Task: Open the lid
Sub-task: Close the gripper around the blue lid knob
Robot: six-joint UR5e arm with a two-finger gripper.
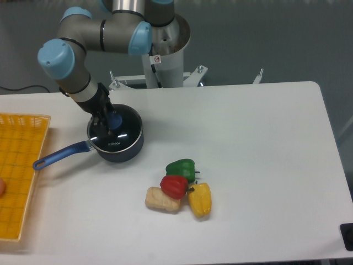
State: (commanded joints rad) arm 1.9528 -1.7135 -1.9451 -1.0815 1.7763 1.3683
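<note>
My gripper is down over the lid on the dark blue saucepan, fingers either side of its blue knob. A green pepper, red pepper, yellow pepper and bread piece cluster nearby on the white table. A yellow basket sits at the left edge.

From my console I see the grey metal arm with pale blue joint caps filling the upper left of the frame: thick cylindrical links in matt silver-grey, each joint closed by a rounded light blue cap. Its white cylindrical mounting column, top centre, carries a small round red-and-white sticker and a thin dark cable running down its front. The black wrist section narrows into the black two-finger gripper, whose details are too small to make out
</note>
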